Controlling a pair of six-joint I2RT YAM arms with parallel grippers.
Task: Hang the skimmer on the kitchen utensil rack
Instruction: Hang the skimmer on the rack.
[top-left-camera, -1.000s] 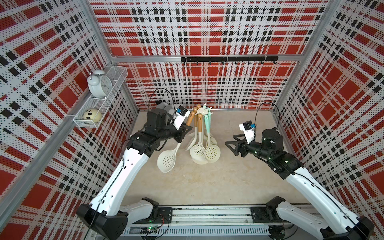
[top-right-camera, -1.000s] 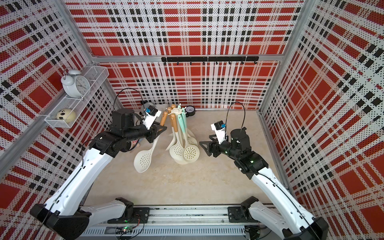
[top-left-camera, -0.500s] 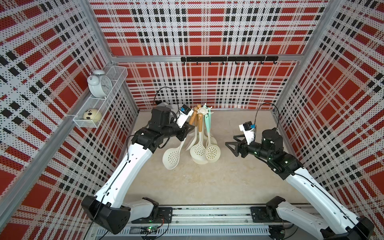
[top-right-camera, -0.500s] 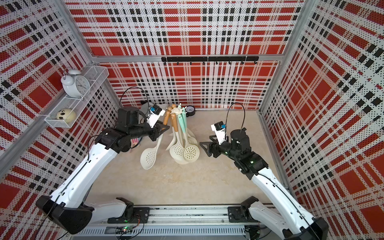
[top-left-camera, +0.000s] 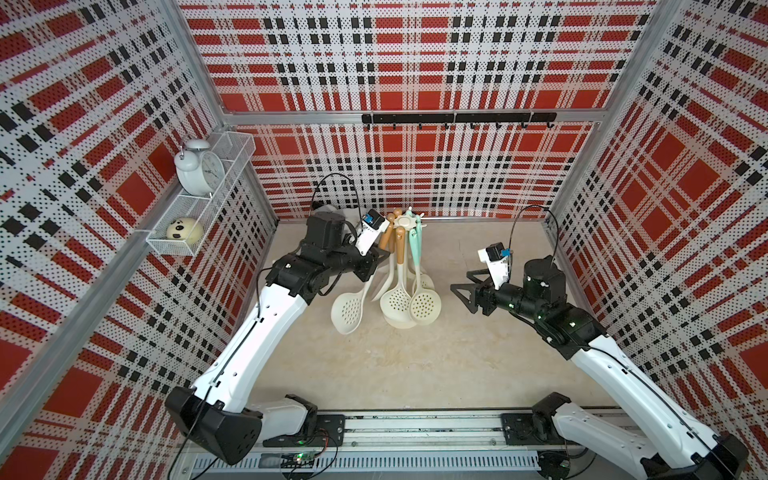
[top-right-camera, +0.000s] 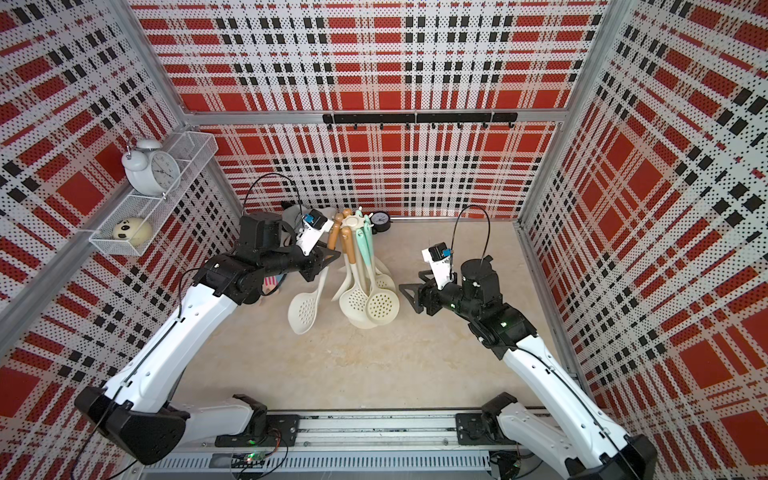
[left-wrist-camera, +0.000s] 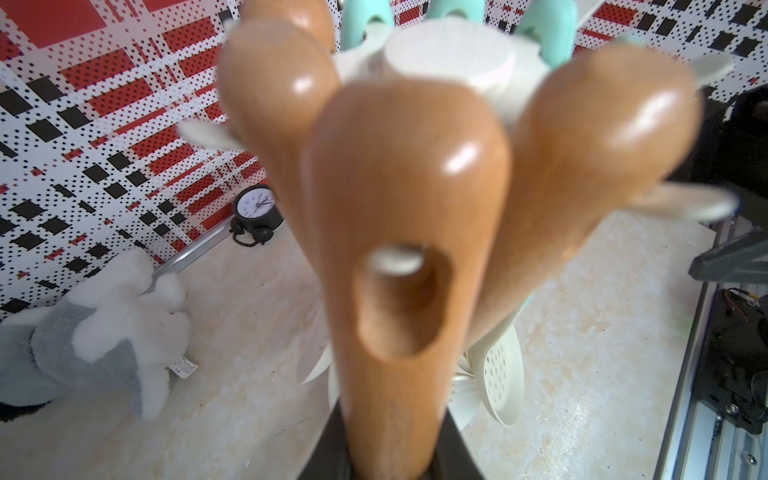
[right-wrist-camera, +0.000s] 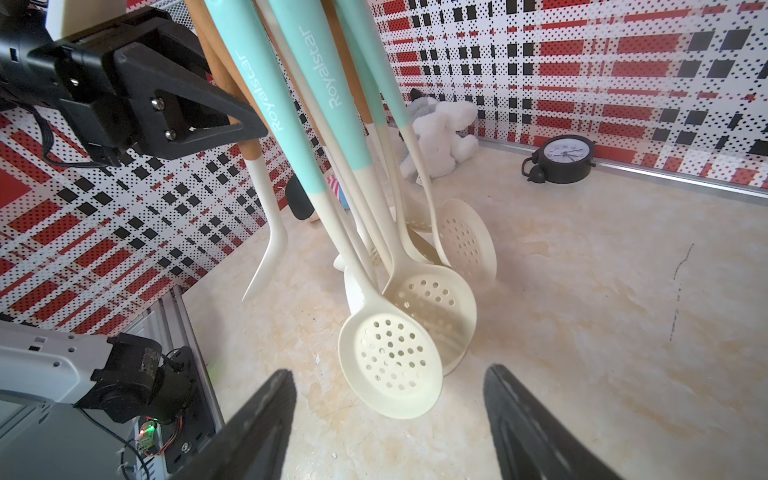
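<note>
In both top views the skimmer (top-left-camera: 348, 309), clenched in the left gripper (top-left-camera: 371, 261), has been brought to the kitchen utensil rack (top-left-camera: 409, 219) at centre. Left wrist view: a prong (left-wrist-camera: 395, 259) is seen through its handle hole (left-wrist-camera: 401, 307); hooking is judged close. Right wrist view: the right gripper (right-wrist-camera: 390, 415) is splayed, empty.

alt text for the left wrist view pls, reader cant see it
Close-up of the wooden handle of the skimmer, clamped in the jaws of the left gripper, a cream prong of the kitchen utensil rack showing at the handle's hole. Other wooden and mint handles hang behind; a plush toy and black alarm clock sit near the wall.
</note>
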